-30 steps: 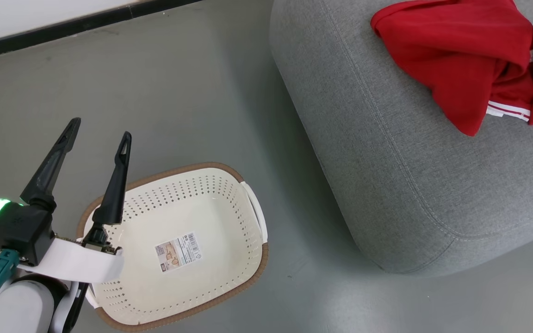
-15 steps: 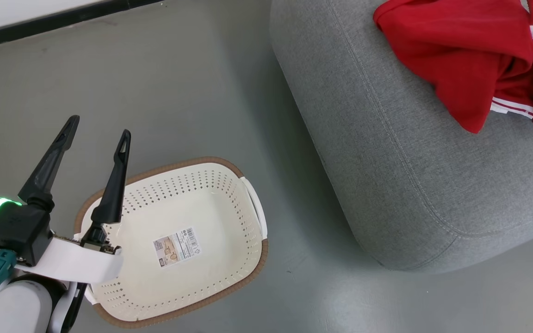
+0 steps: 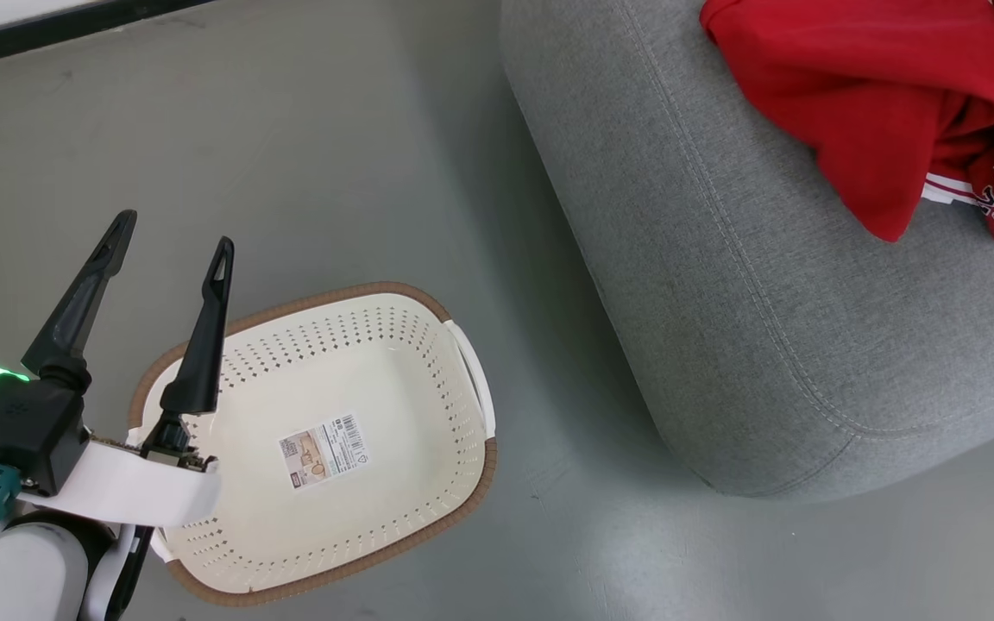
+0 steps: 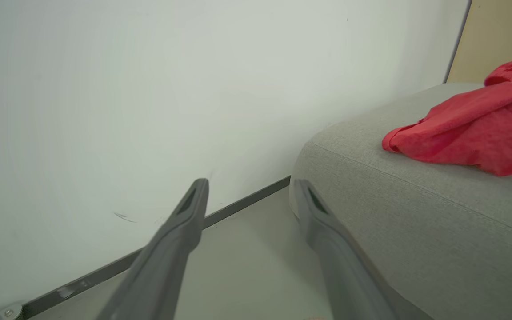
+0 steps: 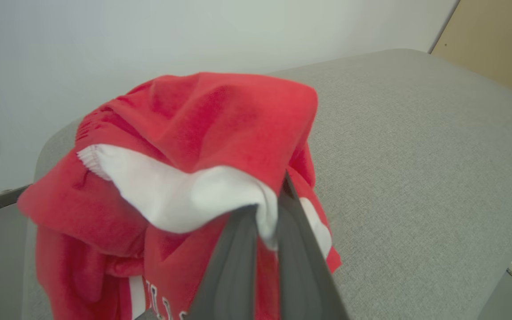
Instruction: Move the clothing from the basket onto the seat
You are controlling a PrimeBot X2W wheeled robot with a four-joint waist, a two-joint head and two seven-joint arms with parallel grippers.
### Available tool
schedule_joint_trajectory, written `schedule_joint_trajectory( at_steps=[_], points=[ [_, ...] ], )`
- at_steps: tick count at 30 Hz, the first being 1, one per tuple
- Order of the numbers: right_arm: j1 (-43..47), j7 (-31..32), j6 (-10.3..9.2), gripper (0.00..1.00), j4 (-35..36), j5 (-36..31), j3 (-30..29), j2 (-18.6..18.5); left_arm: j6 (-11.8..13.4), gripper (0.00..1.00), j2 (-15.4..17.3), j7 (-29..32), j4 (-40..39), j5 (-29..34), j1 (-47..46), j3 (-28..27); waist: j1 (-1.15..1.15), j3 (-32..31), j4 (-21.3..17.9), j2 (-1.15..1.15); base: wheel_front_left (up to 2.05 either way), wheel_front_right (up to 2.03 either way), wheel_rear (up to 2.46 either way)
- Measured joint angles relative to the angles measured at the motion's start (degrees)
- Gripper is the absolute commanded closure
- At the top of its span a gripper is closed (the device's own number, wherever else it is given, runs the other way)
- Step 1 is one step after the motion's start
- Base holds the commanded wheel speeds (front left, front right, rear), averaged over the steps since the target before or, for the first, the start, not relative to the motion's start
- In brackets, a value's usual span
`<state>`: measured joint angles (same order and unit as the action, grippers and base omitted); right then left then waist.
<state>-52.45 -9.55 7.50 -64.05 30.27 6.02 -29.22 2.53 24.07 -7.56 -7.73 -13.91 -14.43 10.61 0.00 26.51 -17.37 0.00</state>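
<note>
1. The right gripper [image 5: 266, 215] is seen clamped on the white panel of the clothing [image 5: 220, 115].
2. The clothing is bunched just ahead of its fingers, on the seat [image 5: 416, 133].
3. The left gripper [image 3: 175, 231] is spread apart and empty, over the left edge of the basket [image 3: 428, 371]; the clothing is well apart to its right.

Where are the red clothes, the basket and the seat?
Bright red fabric clothing [image 3: 868, 86]: head view, plain red fold.
Cream perforated plastic basket [image 3: 333, 332]: head view, holed inner wall.
Grey woven-fabric seat [image 3: 721, 285]: head view, bare top.
</note>
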Motion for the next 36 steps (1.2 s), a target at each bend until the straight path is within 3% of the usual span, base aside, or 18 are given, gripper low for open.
schedule_joint_trajectory(
  at_steps=[5, 7, 10, 11, 36],
  points=[
    [1.0, 0.0, -0.01, 0.56, -1.2, 0.8, 0.2, 0.4, 0.0, 0.00, 0.0, 0.0, 0.0, 0.0, 0.0, 0.1, 0.00, -0.1, 0.0, 0.00, 0.00, 0.00, 0.00],
    [1.2, 0.0, 0.00, 0.51, -1.4, 0.8, 0.3, 0.4, 0.0, 0.00, -0.2, 0.0, 0.1, 0.0, 0.0, 0.1, 0.00, -0.2, -0.1, 0.00, 0.00, 0.00, 0.00],
    [1.1, 0.0, 0.00, 0.08, -1.5, 1.4, 0.2, 0.8, 0.0, 0.00, -0.6, -0.1, 0.2, 0.0, 0.0, 0.3, 0.00, -0.4, -0.1, 0.00, 0.00, 0.00, 0.00],
    [1.2, 0.1, -0.01, 0.00, -1.6, 1.5, 0.2, 1.1, 0.0, 0.00, -0.8, -0.1, 0.2, 0.0, 0.0, 0.4, 0.00, -0.5, -0.2, 0.00, 0.00, 0.00, 0.00],
    [5.3, 5.1, 0.00, 0.00, 2.0, 4.7, 5.3, 2.3, 0.8, 0.00, -4.1, -3.6, 4.0, -0.7, 0.0, 1.3, 0.00, -2.7, -1.7, 0.00, 0.00, 0.00, 0.00]
  ],
)
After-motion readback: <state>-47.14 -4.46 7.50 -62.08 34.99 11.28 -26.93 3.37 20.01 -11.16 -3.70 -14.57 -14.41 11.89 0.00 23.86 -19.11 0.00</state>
